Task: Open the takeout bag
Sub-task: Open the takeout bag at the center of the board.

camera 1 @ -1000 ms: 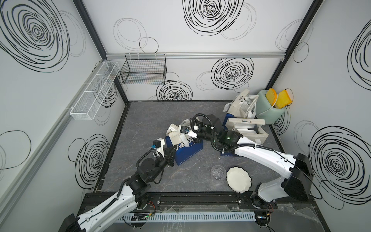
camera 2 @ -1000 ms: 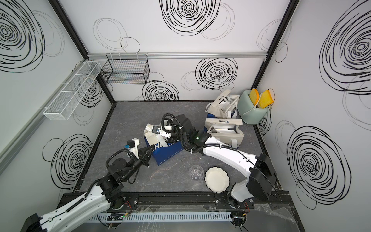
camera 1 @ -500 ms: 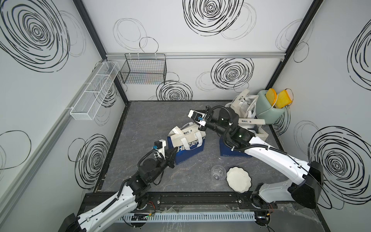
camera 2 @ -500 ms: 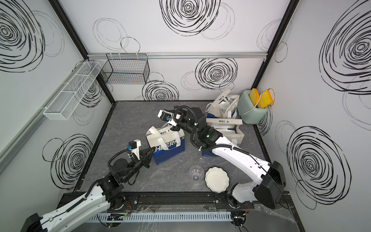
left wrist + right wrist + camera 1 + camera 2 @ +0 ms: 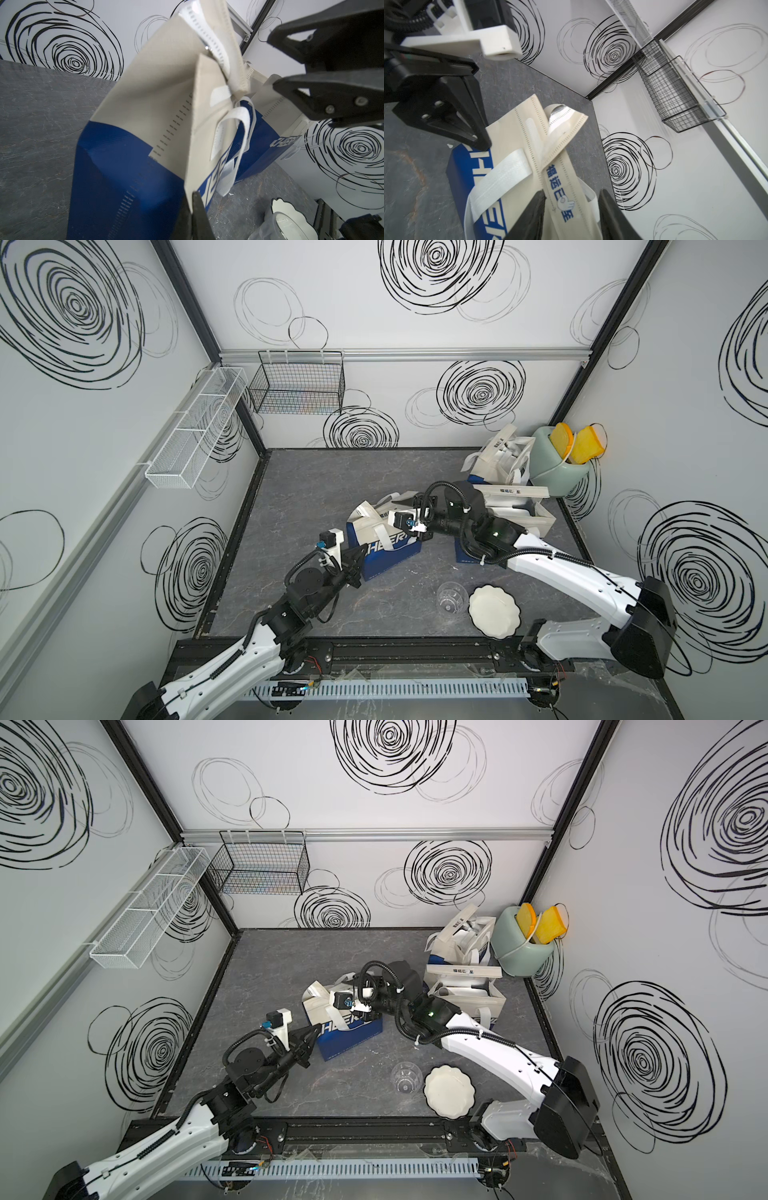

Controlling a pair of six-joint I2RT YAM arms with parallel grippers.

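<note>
The takeout bag (image 5: 386,541) (image 5: 347,1029), blue below and beige above with white handles, stands mid-table. Its beige top strips stick up and cross each other (image 5: 550,133). My left gripper (image 5: 360,558) (image 5: 315,1029) (image 5: 194,194) is shut on the bag's beige side edge, at the corner nearest that arm. My right gripper (image 5: 409,517) (image 5: 361,999) (image 5: 571,195) is open over the bag's top. The printed beige strip (image 5: 560,199) lies loose between its fingers (image 5: 537,205). The left wrist view shows the right gripper (image 5: 272,62) with its jaws apart beside the bag's top (image 5: 218,52).
Two more bags (image 5: 500,456) (image 5: 517,506) and a green bin with yellow lids (image 5: 559,466) stand at the back right. A clear cup (image 5: 451,598) and a white scalloped plate (image 5: 494,612) sit near the front edge. Wire baskets (image 5: 297,383) (image 5: 195,435) hang on the walls.
My right gripper, shut a second ago, rose towards the back with the bag's top, then opened and came back down over the bag. The left gripper kept its hold at the corner.
</note>
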